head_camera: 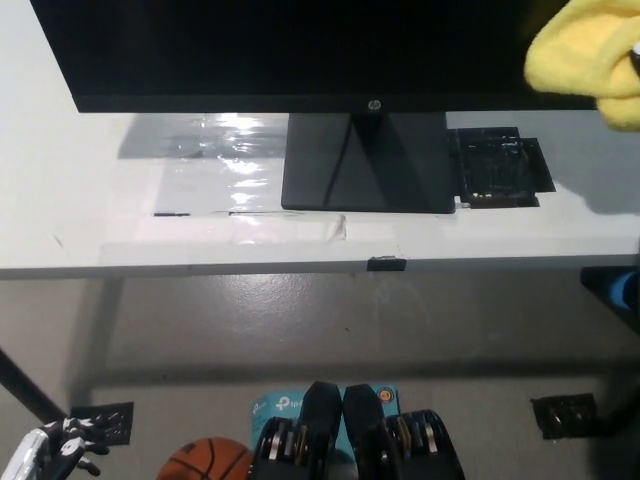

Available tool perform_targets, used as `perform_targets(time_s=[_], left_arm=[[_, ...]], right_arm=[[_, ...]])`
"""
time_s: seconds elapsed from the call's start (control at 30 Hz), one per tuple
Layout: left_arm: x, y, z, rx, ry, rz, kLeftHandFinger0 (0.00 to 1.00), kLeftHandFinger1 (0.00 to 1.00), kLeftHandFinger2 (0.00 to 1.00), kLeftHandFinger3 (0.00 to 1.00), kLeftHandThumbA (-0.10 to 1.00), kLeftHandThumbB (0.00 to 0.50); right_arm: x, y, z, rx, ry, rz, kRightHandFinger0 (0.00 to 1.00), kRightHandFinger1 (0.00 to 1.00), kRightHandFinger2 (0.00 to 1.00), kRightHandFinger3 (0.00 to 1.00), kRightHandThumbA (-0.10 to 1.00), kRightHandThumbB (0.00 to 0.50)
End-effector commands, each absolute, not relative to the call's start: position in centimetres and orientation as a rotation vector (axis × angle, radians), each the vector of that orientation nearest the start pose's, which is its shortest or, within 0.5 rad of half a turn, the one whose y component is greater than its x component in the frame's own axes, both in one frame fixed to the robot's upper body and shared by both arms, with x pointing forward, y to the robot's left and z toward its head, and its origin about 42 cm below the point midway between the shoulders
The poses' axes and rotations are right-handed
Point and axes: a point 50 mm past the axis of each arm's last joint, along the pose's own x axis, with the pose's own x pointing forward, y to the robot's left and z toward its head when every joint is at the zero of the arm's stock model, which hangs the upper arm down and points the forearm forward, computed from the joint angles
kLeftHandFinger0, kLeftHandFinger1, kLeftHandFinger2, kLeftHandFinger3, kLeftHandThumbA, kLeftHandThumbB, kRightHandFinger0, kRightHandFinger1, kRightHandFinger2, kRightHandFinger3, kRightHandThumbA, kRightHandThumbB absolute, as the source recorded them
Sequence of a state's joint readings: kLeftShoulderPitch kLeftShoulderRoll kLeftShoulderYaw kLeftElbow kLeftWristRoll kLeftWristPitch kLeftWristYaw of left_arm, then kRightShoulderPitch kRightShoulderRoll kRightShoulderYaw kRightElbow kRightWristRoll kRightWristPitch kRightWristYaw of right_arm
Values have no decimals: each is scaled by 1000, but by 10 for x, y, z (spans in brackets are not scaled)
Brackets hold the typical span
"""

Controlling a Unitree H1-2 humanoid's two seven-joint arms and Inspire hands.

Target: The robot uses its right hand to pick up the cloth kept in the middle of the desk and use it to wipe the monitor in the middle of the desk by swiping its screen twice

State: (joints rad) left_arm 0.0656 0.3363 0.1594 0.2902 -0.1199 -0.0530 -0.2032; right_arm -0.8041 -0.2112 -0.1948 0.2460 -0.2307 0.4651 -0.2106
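Cloth [585,60], bright yellow and bunched, overlaps the dark monitor [300,50].

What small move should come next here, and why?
Probably sweep the yellow cloth leftward across the monitor screen: the cloth is already lifted to the screen's upper right corner, off the desk. The left hand rests low.

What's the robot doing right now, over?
Right hand mostly out of frame, holding cloth up at monitor right edge. Left hand idle, bottom left. Nothing in the way.
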Motion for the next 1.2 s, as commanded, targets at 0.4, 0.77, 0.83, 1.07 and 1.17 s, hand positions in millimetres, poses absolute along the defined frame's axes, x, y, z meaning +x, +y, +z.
perform_targets(time_s=[0.4, 0.77, 0.83, 1.07, 1.17], left_arm=[[233, 387, 45, 196, 255, 16, 411, 497, 677, 811, 440, 228], [232, 383, 40, 203, 259, 10, 420, 505, 673, 792, 454, 235], [231, 383, 40, 204, 260, 5, 420, 507, 674, 793, 459, 245], [232, 383, 39, 203, 272, 0, 449, 527, 705, 797, 464, 254], [232, 382, 38, 198, 275, -10, 452, 527, 701, 796, 455, 242]], right_arm=[[511, -209, 375, -344, -220, -381, 0, 0, 180, 361, -100, 119], [502, -115, 400, -172, -267, -248, 0, 8, 74, 231, -100, 136], [501, -108, 399, -165, -263, -236, 0, 0, 8, 176, -100, 147], [496, -51, 410, -136, -259, -174, 0, 0, 0, 92, -100, 164], [495, -24, 413, -127, -254, -146, 0, 0, 0, 51, -100, 139]])
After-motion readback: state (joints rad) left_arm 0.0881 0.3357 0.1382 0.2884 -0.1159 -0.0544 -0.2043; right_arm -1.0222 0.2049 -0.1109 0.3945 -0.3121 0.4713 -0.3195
